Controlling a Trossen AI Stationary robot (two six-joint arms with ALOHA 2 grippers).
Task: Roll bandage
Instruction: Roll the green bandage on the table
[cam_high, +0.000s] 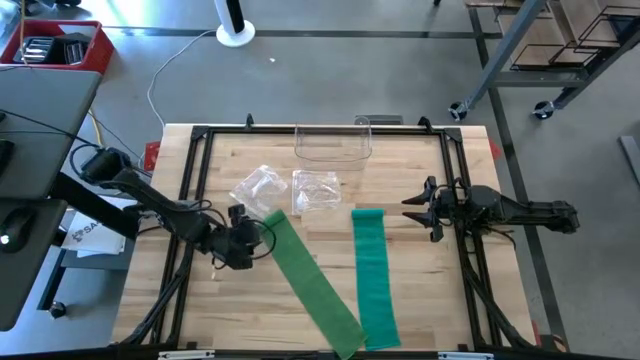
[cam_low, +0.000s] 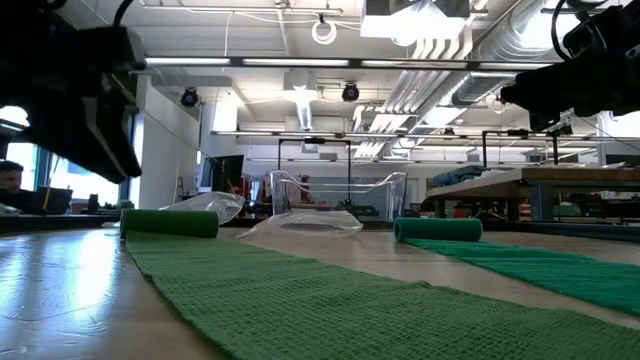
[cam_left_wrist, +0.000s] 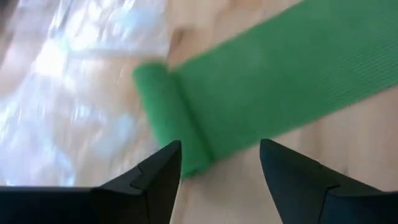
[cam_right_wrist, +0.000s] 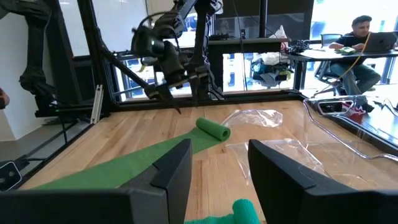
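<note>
So the wooden table (cam_high: 400, 160) has two green bandages laid flat. Left bandage (cam_high: 312, 282) is barely rolled at its far end, and the left gripper (cam_high: 243, 247) hovers there, jaws part open, holding nothing, probably repositioning. Right gripper (cam_high: 425, 208) waits, part open, empty.

Both arms (cam_high: 160, 205) matte black, jointed, cabled beside the table (cam_high: 330, 160). Fingers (cam_left_wrist: 155, 180) dark, wedge-shaped, angular.

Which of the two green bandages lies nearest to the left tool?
The lighter green bandage, lying diagonally; its rolled end sits just beside the left tool. The darker teal bandage lies straight, farther right.
</note>
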